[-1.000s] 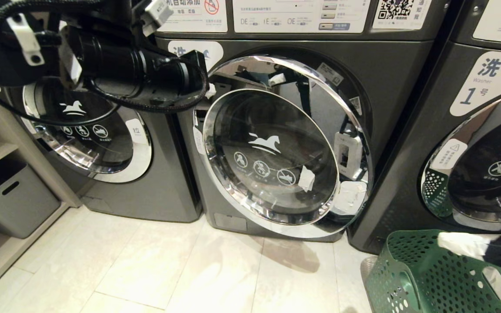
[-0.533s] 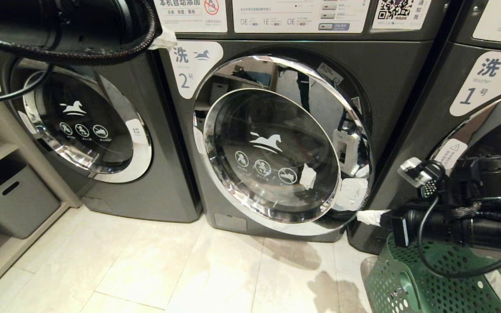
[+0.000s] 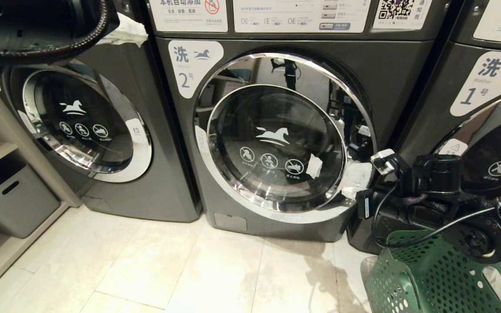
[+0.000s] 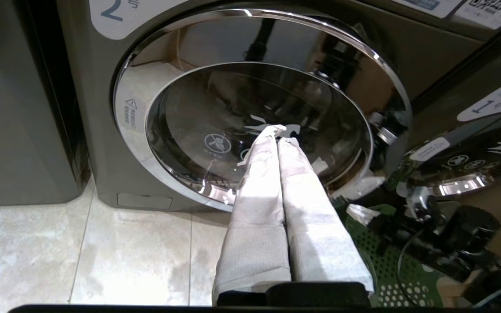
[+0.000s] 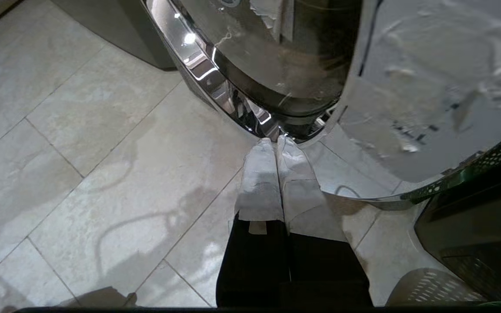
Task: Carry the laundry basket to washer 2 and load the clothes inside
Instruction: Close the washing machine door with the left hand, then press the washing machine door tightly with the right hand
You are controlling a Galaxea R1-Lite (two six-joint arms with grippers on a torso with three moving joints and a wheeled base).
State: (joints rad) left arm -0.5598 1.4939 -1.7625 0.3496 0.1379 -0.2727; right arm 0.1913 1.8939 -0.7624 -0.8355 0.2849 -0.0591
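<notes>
Washer 2 (image 3: 276,130) between two like machines, laundry basket (image 3: 429,278) front-right.

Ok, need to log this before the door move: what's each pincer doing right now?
Left pincer: closed, holding nothing, raised in front of washer 2.
Right pincer: closed, empty, tips at the door's lower rim.

Head and wrist views facing washer 2 (image 3: 276,143)

My arms: black cylindrical housings w/ braided black cables looped outside. Both claws, left claw (image 4: 278,132) & right claw (image 5: 276,141), have fingers wrapped in white tape.
</notes>
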